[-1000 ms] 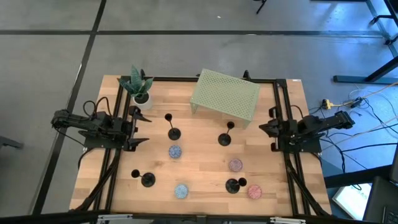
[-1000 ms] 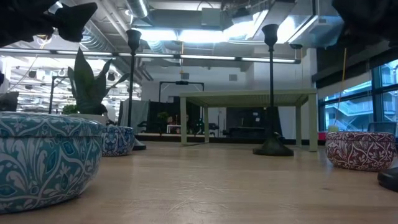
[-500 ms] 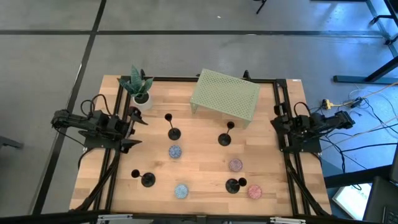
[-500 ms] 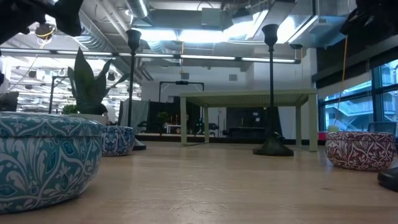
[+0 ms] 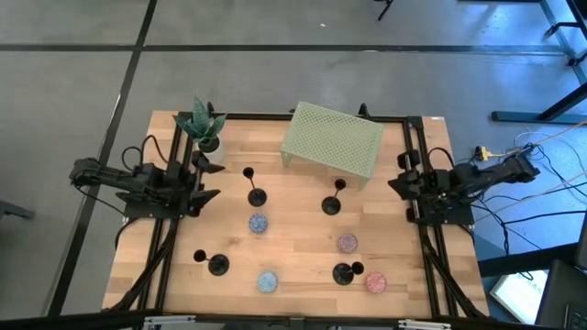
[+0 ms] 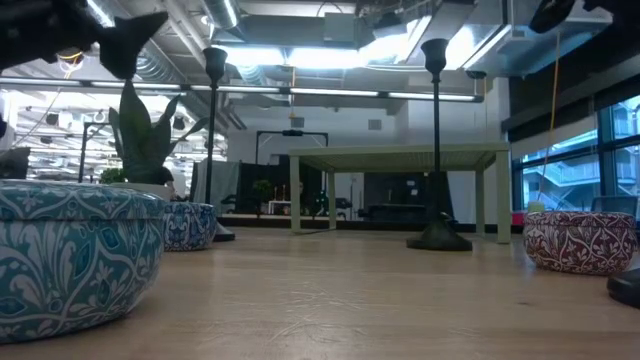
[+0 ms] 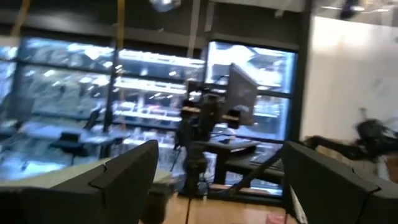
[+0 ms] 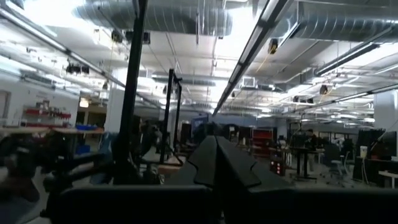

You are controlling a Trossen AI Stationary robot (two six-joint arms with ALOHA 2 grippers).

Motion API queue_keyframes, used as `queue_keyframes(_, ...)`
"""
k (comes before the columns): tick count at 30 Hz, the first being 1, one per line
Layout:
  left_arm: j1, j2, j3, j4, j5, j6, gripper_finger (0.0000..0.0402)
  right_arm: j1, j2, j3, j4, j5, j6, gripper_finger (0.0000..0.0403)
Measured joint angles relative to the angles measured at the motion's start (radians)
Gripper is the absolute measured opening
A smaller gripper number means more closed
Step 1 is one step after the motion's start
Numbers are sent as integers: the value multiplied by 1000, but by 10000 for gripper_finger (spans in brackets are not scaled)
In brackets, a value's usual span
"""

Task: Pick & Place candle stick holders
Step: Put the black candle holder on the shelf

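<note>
The four slim black metal candle stick holders stand upright and apart on the light wooden table (image 5: 303, 238): one (image 5: 256, 195) left of centre, one (image 5: 332, 203) right of centre below the pale green perforated shelf (image 5: 332, 138), one (image 5: 216, 265) near the front left, one (image 5: 342, 272) near the front right. The left gripper (image 5: 204, 183) hovers at the table's left edge, its jaws spread and empty. The right gripper (image 5: 396, 183) hovers at the right edge, its fingers pressed together, holding nothing
</note>
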Motion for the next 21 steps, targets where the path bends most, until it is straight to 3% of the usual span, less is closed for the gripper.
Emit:
queue_keyframes(4, 0, 1, 0, 19, 104, 14, 338, 0, 59, 25, -2, 0, -6, 10)
queue_keyframes(9, 0, 1, 1, 28, 117, 28, 338, 0, 94, 35, -1, 0, -7, 10)
queue_keyframes(14, 0, 1, 1, 2, -47, 4, 330, 0, 95, 35, -1, 0, -6, 10)
queue_keyframes(21, 0, 20, 10, -24, -71, -5, 240, 0, 127, 36, 0, 0, 20, 17)
